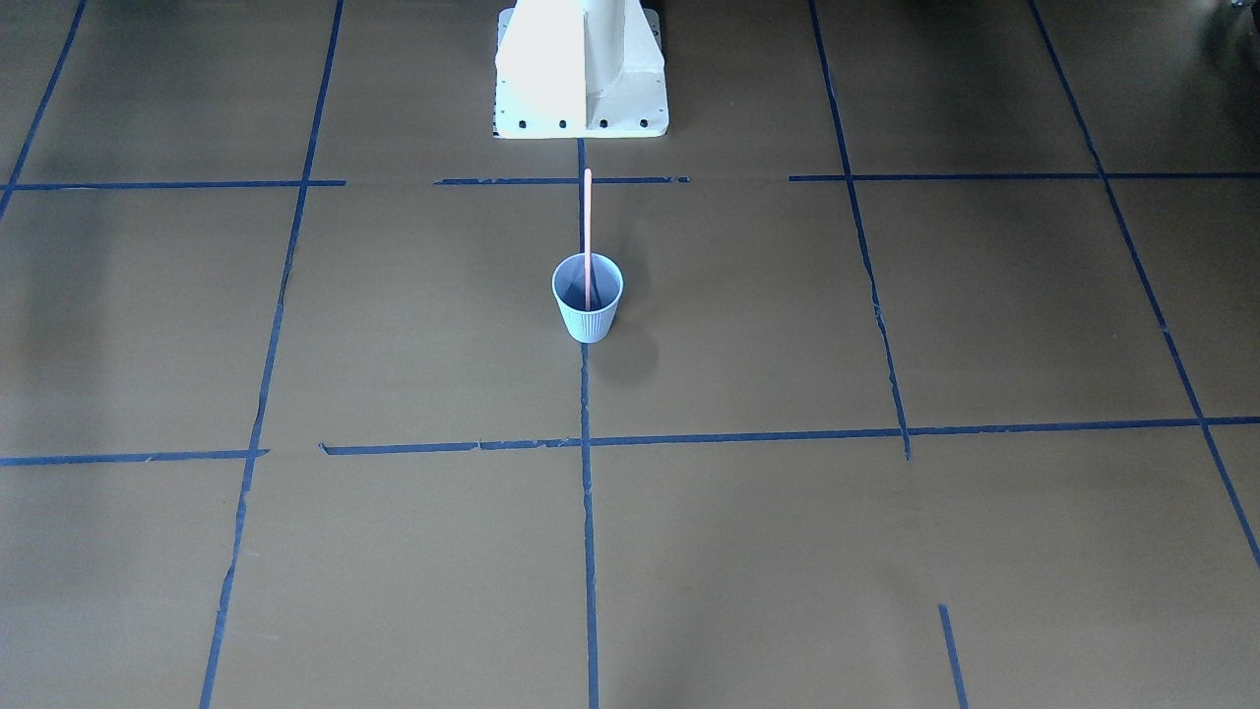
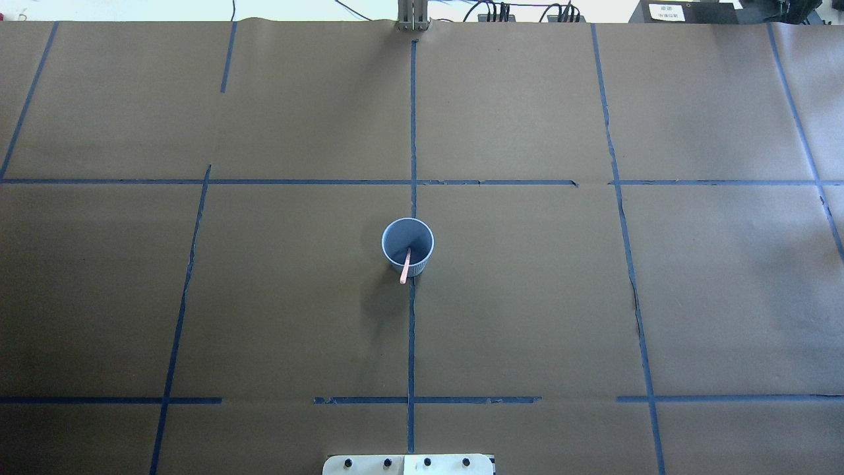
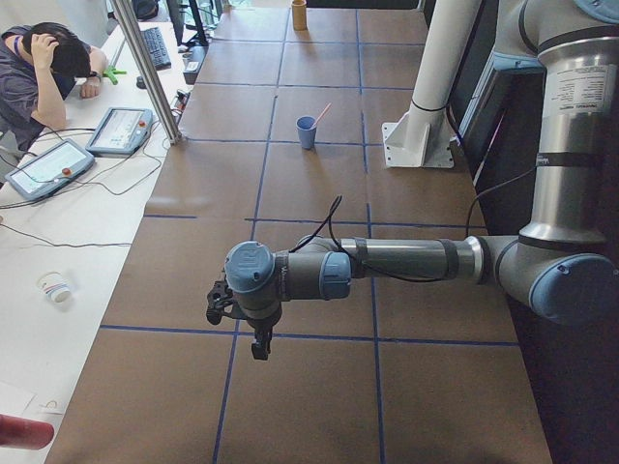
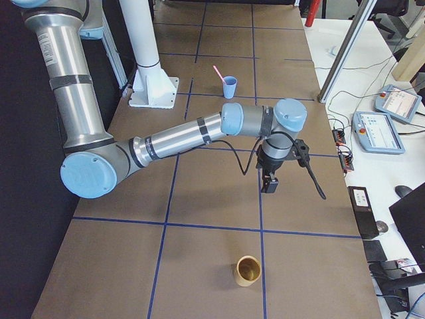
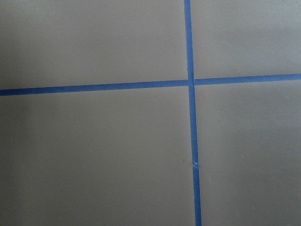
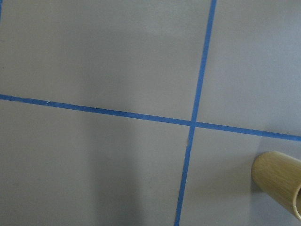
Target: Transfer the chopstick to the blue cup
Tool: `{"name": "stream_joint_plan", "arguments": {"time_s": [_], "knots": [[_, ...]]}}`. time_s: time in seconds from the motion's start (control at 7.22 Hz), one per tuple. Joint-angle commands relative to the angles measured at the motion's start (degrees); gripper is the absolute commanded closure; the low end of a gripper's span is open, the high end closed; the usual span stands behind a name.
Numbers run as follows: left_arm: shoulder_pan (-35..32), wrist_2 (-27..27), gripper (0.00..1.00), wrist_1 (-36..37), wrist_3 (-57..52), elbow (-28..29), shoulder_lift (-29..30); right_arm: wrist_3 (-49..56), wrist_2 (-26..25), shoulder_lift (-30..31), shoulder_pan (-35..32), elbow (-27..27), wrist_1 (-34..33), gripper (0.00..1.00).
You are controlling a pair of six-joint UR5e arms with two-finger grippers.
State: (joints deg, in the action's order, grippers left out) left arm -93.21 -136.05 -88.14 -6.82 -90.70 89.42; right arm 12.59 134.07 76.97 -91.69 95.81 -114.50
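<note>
**Item: chopstick in blue cup; transfer step judged complete**

- Blue cup (image 1: 588,320): upright at the middle of the desk (image 2: 593,297), on the centre tape line, well apart from every edge.
- Chopstick (image 1: 588,226): pink, its lower end inside the blue cup. It leans on the rim toward the robot-side edge, and its upper end stands clear above the rim.
- Left gripper (image 3: 258,346): hangs above bare paper toward the desk's left end, well apart from the cup. Nothing shows between its fingers, but I cannot tell how the jaws stand.
- Right gripper (image 4: 269,186): hangs toward the desk's right end, near a tan wooden-looking cup (image 4: 249,270) that stands upright there. Again I cannot tell how the jaws stand.
- Step in hand, as judged: placement done, left arm nearly still, right arm still moving.
- Next move: likely none beyond confirming that the chopstick rests stably. Any approach to the cup should keep clear of the protruding stick, which could tip the light cup.
</note>
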Motion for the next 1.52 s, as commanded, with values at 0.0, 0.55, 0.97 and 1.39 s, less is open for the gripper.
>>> {"name": "stream_joint_plan", "arguments": {"time_s": [0.0,0.55,0.97,1.39], "knots": [[0.0,-0.1,0.00,0.0,0.0,-0.5,0.0,2.1,1.3,0.9,-3.0,-2.1,0.1,0.00],[0.0,0.0,0.00,0.0,0.1,-0.4,0.0,-7.3,1.5,14.2,-3.0,-5.7,24.2,0.00],[0.0,0.0,0.00,0.1,0.1,-0.4,0.0,-15.1,1.7,14.9,-2.9,-2.9,24.4,0.00],[0.0,0.0,0.00,0.1,0.0,-0.4,0.1,-13.9,1.0,14.7,-2.9,-4.0,24.2,0.00]]}}
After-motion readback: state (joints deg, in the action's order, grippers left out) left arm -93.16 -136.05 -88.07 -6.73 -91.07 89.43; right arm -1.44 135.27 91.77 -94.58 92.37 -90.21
